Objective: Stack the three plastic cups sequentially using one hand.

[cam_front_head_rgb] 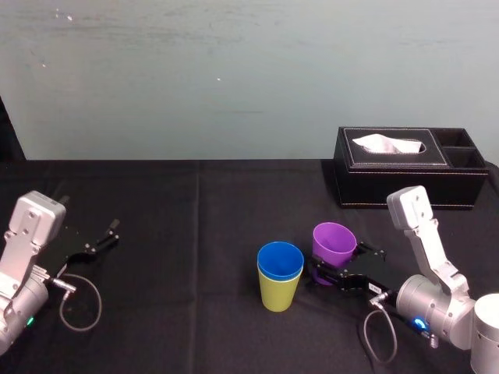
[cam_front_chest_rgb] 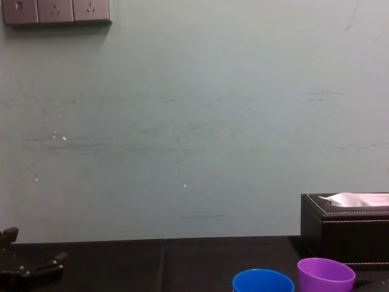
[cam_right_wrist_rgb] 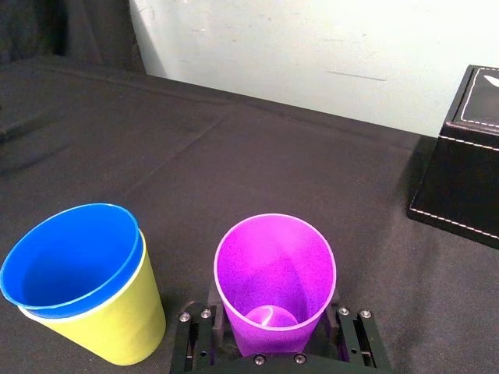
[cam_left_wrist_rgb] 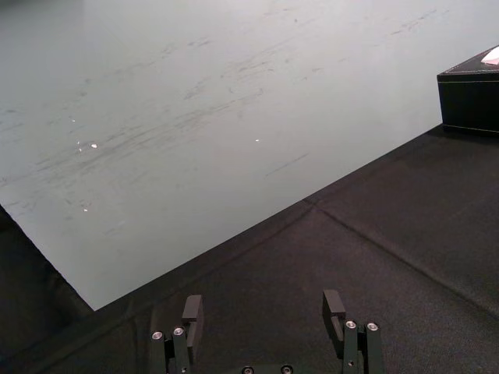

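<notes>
My right gripper (cam_front_head_rgb: 338, 265) clasps the purple cup (cam_right_wrist_rgb: 274, 273) low on its walls, upright for stacking, just beside the blue cup (cam_front_head_rgb: 280, 260) nested in the yellow-green cup (cam_front_head_rgb: 278, 294). My left gripper (cam_left_wrist_rgb: 265, 313) sits parked, jaws apart, empty.

Soft, even, rather dim light

The left arm (cam_front_head_rgb: 27, 249) and right arm (cam_front_head_rgb: 433, 273) are light grey, with boxy upper links and rounded wrists. A green light (cam_front_head_rgb: 30, 320) sits at the left's six o'clock end, and a blue light (cam_front_head_rgb: 419, 322) at the right's. Thin grey cables (cam_front_head_rgb: 78, 304) loop from each wrist, and the black left gripper (cam_left_wrist_rgb: 265, 308) and right gripper (cam_front_head_rgb: 334, 271) carry silver screws (cam_left_wrist_rgb: 157, 335).
</notes>
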